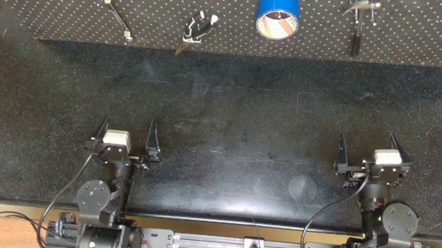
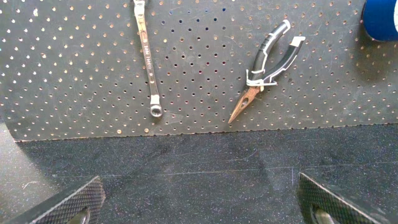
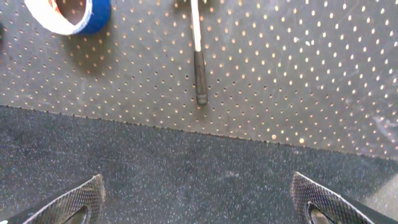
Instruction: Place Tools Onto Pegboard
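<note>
Four tools hang on the black pegboard (image 1: 47, 0) at the back: a silver wrench (image 1: 117, 12) (image 2: 147, 59), black-and-white needle-nose pliers (image 1: 196, 29) (image 2: 266, 67), a roll of blue tape (image 1: 278, 16) (image 3: 69, 14) (image 2: 380, 18), and a hammer (image 1: 359, 22) (image 3: 198, 53). My left gripper (image 1: 128, 136) (image 2: 199, 202) rests open over the near left of the mat, nothing between its fingers. My right gripper (image 1: 368, 155) (image 3: 199, 202) stands open at the near right, also holding nothing.
The dark speckled mat (image 1: 230, 117) stretches between the grippers and the pegboard's lower edge with no loose objects on it. The arm bases and cables sit along the front rail (image 1: 242, 246).
</note>
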`<action>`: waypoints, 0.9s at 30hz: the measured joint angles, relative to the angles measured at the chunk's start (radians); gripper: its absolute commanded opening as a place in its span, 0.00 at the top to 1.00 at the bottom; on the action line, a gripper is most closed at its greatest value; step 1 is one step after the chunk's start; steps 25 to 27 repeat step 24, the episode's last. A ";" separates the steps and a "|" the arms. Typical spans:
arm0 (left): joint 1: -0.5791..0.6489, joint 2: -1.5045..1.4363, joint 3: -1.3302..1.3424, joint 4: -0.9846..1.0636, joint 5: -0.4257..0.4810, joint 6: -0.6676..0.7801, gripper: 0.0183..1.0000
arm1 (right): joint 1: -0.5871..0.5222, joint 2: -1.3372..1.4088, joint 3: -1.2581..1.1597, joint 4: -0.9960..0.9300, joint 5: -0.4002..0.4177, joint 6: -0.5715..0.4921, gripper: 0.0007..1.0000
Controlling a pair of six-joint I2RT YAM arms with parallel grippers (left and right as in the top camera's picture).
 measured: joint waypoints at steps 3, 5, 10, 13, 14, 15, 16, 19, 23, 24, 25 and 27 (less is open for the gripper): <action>0.000 0.000 0.000 0.000 0.000 0.000 0.00 | 0.016 -0.013 0.000 0.000 0.000 0.000 0.03; 0.000 0.000 0.000 0.000 0.000 0.000 0.01 | 0.017 -0.013 0.000 0.000 0.000 0.000 0.03; 0.000 0.000 0.000 0.000 0.000 0.000 0.00 | 0.017 -0.013 0.000 0.000 0.000 0.000 0.03; 0.000 0.000 0.000 0.000 0.000 0.000 0.01 | 0.017 -0.013 0.000 0.000 0.000 -0.003 0.03; 0.000 0.000 0.000 0.000 0.000 0.000 0.00 | 0.017 -0.013 0.000 0.000 0.000 -0.003 0.03; 0.000 0.000 0.000 0.000 0.000 0.000 0.00 | 0.017 -0.013 0.000 0.000 0.000 -0.003 0.03; 0.000 0.000 0.000 0.000 0.000 0.000 0.01 | 0.017 -0.013 0.000 0.000 0.000 -0.003 0.03; 0.000 0.000 0.000 0.000 0.000 0.000 0.00 | 0.017 -0.013 0.000 0.000 0.000 -0.003 0.03; 0.000 0.000 0.000 0.000 0.000 0.000 0.00 | 0.017 -0.013 0.000 0.001 0.000 -0.003 0.03; 0.000 0.000 0.000 0.000 0.000 0.000 0.00 | 0.017 -0.013 0.000 0.000 0.000 -0.003 0.03; 0.000 0.000 0.000 0.000 0.000 0.000 0.00 | 0.017 -0.013 0.000 0.000 0.000 -0.003 0.03; 0.000 0.000 0.000 0.000 0.000 0.000 0.00 | 0.017 -0.013 0.000 0.000 0.000 -0.003 0.03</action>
